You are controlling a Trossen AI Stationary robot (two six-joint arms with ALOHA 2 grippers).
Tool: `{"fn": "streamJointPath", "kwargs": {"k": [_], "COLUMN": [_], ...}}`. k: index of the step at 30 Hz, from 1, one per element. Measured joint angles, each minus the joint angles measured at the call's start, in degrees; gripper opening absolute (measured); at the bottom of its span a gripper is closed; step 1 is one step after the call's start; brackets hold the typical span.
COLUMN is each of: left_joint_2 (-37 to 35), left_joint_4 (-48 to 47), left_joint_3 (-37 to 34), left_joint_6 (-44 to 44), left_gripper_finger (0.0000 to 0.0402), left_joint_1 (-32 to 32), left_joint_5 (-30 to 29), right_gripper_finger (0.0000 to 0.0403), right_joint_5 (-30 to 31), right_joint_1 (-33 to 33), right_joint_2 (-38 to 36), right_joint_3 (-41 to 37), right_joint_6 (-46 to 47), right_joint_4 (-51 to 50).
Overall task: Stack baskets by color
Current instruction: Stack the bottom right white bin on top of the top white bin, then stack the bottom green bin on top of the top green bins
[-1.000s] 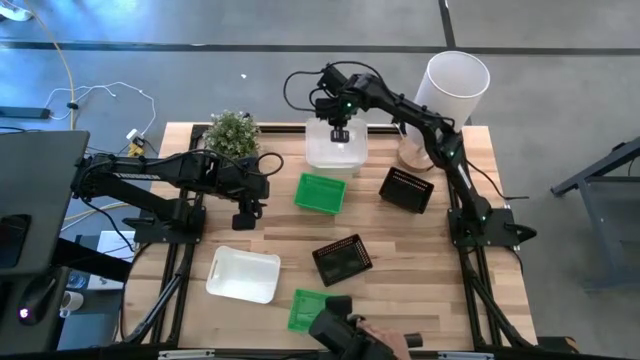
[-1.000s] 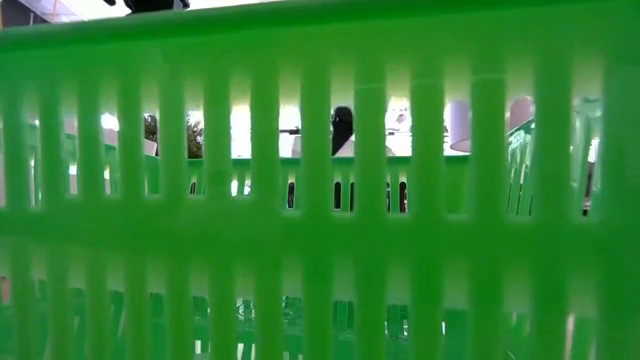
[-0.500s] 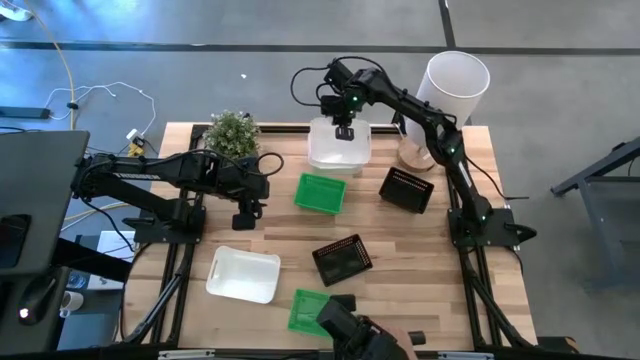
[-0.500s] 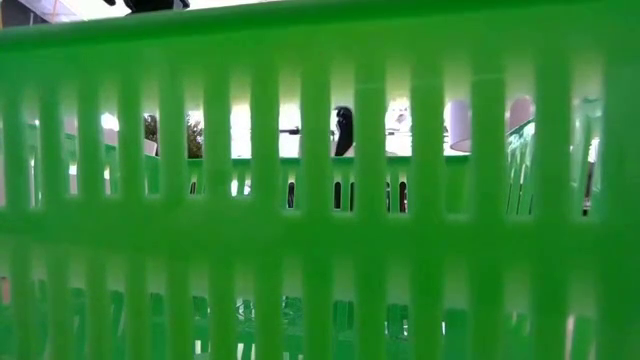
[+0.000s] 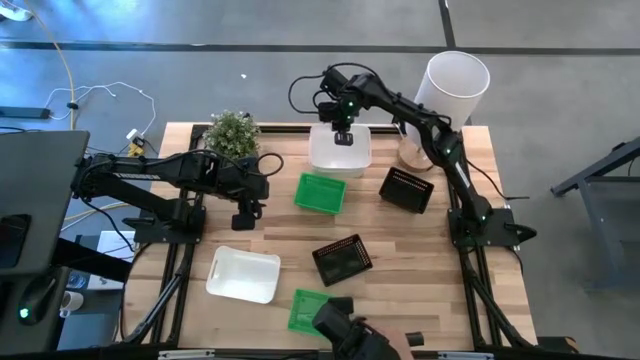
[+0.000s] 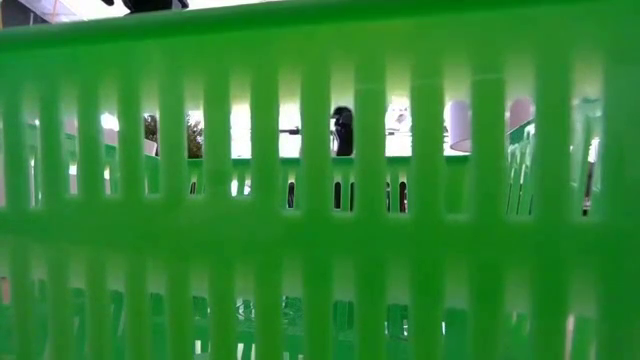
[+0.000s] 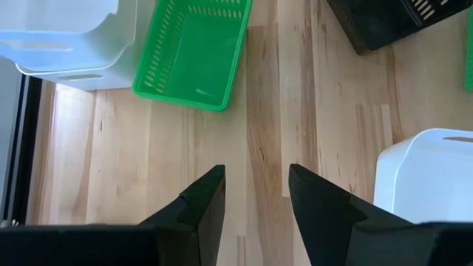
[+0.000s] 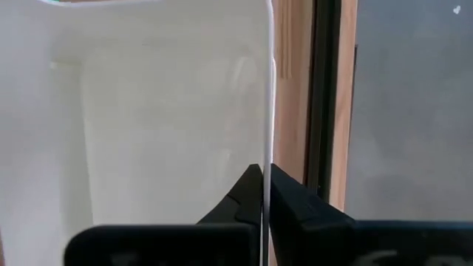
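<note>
The wooden worktop (image 5: 270,235) stands on a grey floor, with a potted plant (image 5: 232,130) at its 11 o'clock corner and a tall white cylinder (image 5: 453,85) just past its 1 o'clock corner.

**Right arm.** The right end effector (image 5: 341,137) is at 12 o'clock, over the far edge. Its fingers are closed on the thin rim of the held white basket (image 5: 339,152), as the right wrist view shows (image 8: 148,111). Whether this basket already sits inside another white one cannot be told.

**Left arm.** The left end effector (image 5: 243,218) waits at 9 o'clock above bare wood. Its fingers stand apart and hold nothing (image 7: 253,196).

**Basket positions.**
- Centre green basket (image 5: 320,192): single, just toward 6 o'clock from the held white basket.
- Near green basket (image 5: 303,309): at 6 o'clock, pressed against the low camera and filling its view (image 6: 320,230).
- Angled black basket (image 5: 342,260): single, between centre and 6 o'clock.
- Right black basket (image 5: 407,189): at 2 o'clock.
- Loose white basket (image 5: 243,274): at 7 o'clock, well apart from the held one.

**Progress.** Judged early. No completed colour stack is visible. The white stack is in hand at most; the green and black baskets lie separately and remain to be gathered.
</note>
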Motion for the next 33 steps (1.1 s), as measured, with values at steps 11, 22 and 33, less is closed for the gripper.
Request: {"fn": "streamJointPath", "kwargs": {"k": [11,22,33], "left_joint_2": [0.00,0.00,0.00], "left_joint_4": [-0.75,-3.78,-9.41], "left_joint_3": [0.00,0.00,0.00], "left_joint_6": [0.00,-1.71,-6.39], "left_gripper_finger": [0.0136,0.0136,0.0136], "left_joint_1": [0.01,0.00,-3.43], "left_joint_5": [-0.04,0.00,0.15], "right_gripper_finger": [0.0069,0.0099,0.0099], "right_joint_5": [4.56,7.63,0.41], "right_joint_1": [0.70,1.85,6.02], "right_joint_2": [0.36,-1.88,-5.19], "right_joint_3": [0.00,2.05,2.01], "right_joint_6": [-0.01,3.98,11.44], "right_joint_4": [0.27,-4.41,-14.24]}}
